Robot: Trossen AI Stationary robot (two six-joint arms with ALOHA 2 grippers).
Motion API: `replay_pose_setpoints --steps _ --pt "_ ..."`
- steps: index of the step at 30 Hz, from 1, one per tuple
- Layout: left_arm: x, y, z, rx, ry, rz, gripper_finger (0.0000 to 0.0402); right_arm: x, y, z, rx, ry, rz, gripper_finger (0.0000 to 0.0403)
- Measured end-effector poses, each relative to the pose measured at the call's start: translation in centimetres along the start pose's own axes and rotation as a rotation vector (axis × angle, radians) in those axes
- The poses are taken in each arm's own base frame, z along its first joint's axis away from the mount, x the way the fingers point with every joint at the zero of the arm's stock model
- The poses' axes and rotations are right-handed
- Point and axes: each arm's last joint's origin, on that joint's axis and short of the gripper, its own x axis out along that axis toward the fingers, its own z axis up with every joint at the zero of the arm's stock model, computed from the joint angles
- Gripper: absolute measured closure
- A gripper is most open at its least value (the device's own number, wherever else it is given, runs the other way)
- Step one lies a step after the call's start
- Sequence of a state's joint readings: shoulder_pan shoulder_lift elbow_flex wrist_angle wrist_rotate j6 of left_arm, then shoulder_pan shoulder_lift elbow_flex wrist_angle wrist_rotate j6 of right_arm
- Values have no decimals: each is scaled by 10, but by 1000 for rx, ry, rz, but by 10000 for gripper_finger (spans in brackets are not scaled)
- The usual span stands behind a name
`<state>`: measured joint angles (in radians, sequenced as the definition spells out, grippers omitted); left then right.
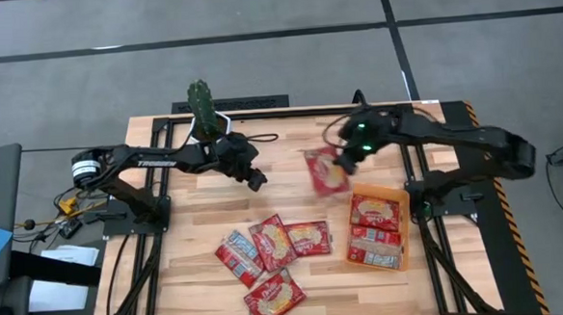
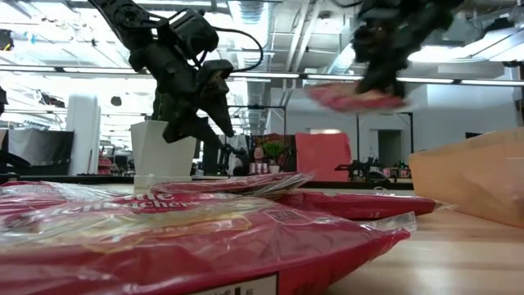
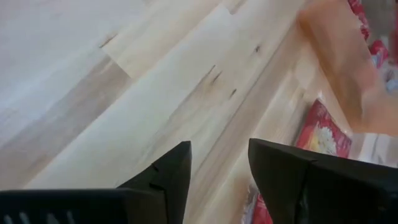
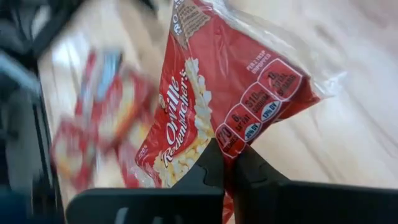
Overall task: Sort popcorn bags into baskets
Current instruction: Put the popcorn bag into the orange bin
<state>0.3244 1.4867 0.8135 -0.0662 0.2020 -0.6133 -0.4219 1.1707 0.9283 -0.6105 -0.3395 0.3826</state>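
Note:
My right gripper (image 1: 343, 158) is shut on one red popcorn bag (image 1: 326, 173), high over the table in the low view (image 2: 358, 97). It hovers just beyond the far-left corner of the orange tray (image 1: 403, 201), which holds two bags (image 1: 378, 231). Several more bags (image 1: 271, 242) lie flat on the table's near middle. My left gripper (image 1: 255, 179) hangs open and empty above bare wood, near the cactus pot; its wrist view shows the gap (image 3: 219, 163) between its fingers. My right gripper pinches the bag between its two fingers at the printed face near one edge (image 4: 233, 134), by the round nutrition marks. The fingers come from above. The bag is lifted clear of the table and lies roughly level below the fingers (image 2: 358, 97).
A white pot with a green cactus (image 1: 203, 111) stands at the table's far edge, close behind my left arm. Bare wood (image 1: 293, 191) lies between the two grippers. A black rail runs along the far edge.

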Motion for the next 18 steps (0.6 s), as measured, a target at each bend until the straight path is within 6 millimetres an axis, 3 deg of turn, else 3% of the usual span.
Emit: replay_pose_setpoints --steps 5,9,18 --pt "0 0 0 -22 -2 2 253 -33 1 -34 -81 182 -30 391" --pt "0 0 -2 -21 4 14 253 -46 0 -58 -154 358 -86 391" --pt "0 0 -1 -24 -6 31 253 -39 10 -73 -416 540 -134 391"
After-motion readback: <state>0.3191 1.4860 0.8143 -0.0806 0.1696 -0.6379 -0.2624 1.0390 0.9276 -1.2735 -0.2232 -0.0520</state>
